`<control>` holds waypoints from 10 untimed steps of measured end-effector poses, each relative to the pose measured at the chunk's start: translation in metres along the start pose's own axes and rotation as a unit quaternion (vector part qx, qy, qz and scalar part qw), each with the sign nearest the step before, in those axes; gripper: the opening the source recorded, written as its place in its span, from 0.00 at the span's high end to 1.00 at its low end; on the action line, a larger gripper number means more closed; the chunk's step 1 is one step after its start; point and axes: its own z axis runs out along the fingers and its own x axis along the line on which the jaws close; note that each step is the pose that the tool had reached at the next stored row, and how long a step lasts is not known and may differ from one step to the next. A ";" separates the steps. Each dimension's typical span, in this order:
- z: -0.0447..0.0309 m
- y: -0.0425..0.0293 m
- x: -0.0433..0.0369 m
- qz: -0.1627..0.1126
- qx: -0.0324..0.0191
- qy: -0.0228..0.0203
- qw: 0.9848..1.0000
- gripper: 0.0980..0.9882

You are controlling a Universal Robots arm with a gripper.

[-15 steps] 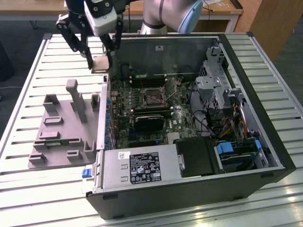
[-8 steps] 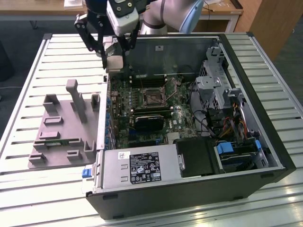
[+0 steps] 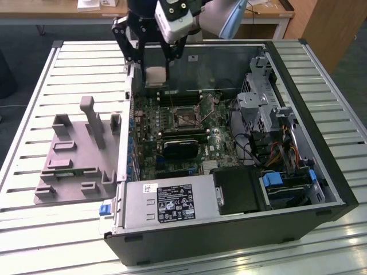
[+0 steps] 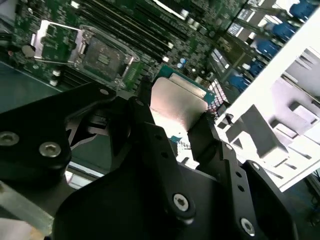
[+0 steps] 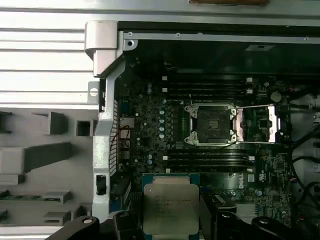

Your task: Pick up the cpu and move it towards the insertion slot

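Observation:
My gripper (image 3: 155, 73) is shut on the cpu (image 3: 156, 75), a flat square chip with a silver top, held above the inside of the open computer case. In both wrist views the cpu (image 5: 170, 205) (image 4: 177, 102) sits clamped between two black fingers (image 5: 212, 217). The insertion slot (image 3: 182, 117) is a silver-framed square socket with a dark centre on the green motherboard, lower than the chip and nearer the case's middle. In the first wrist view the insertion slot (image 5: 210, 124) has its metal cover plate (image 5: 260, 125) swung open beside it.
A grey fixture plate (image 3: 74, 154) with upright pegs lies on the slatted table at the exterior view's left. Inside the case are long black memory slots (image 5: 205, 160), a black ribbed block (image 3: 180, 148), a power supply (image 3: 166, 203) and a drive cage (image 3: 269, 109) with cables.

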 end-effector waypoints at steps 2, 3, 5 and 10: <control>0.0003 0.0001 -0.0090 0.000 0.000 0.000 1.000 0.51; 0.0004 0.0002 -0.0135 0.000 0.000 0.000 1.000 0.51; 0.0007 0.0003 -0.0224 0.000 0.000 0.000 1.000 0.51; 0.0014 0.0005 -0.0453 0.000 0.000 0.001 1.000 0.51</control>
